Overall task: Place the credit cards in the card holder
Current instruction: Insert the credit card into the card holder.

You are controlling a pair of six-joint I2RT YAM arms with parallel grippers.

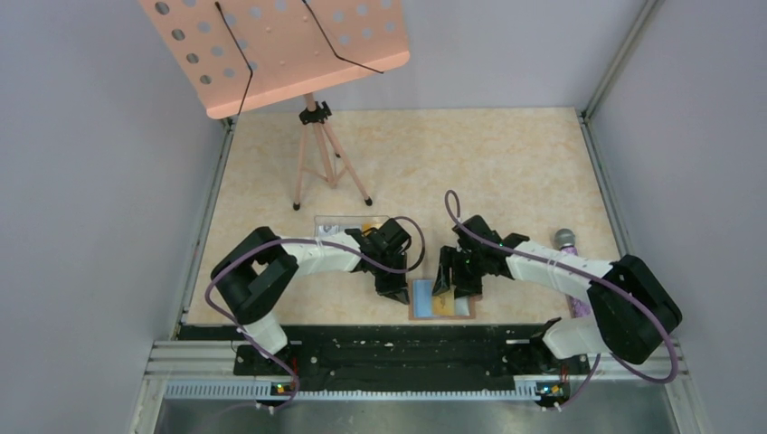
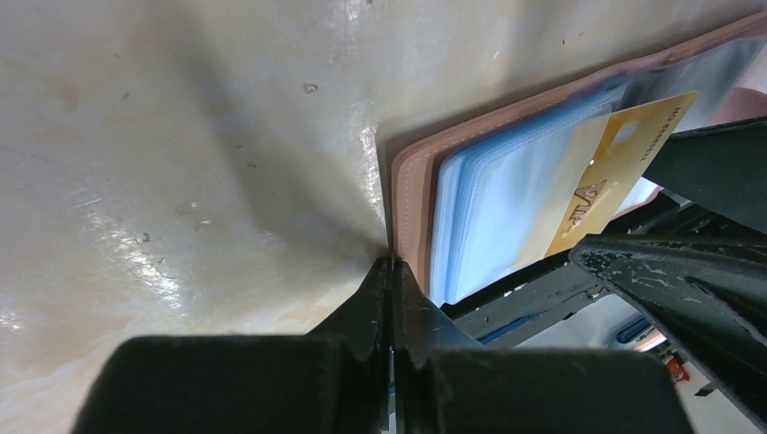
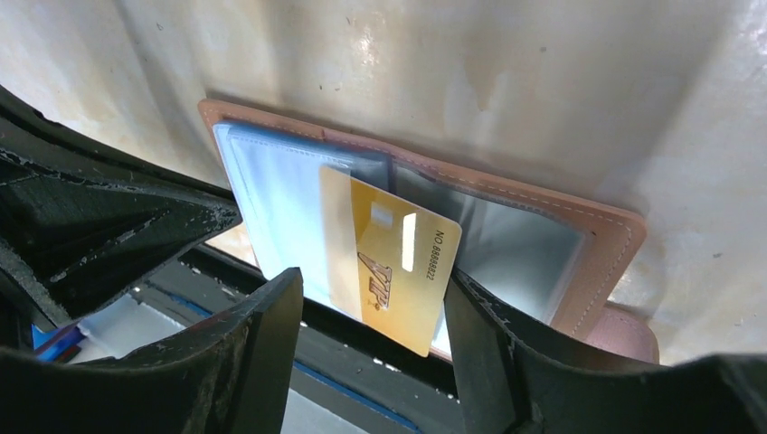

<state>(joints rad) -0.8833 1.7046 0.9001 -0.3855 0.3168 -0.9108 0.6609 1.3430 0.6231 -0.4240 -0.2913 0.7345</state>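
Right wrist | yellow card between parted right claw | in card holder

The card holder lies open and flat at the 6 o'clock edge of the table, its brown rim framing bluish sleeves. One gold credit card sits tilted, half tucked into a sleeve, its free end towards 3 o'clock.

Card holder is brown leather-look with clear glossy plastic sleeves. Gold card is shiny plastic. Bench is glossy mottled beige.
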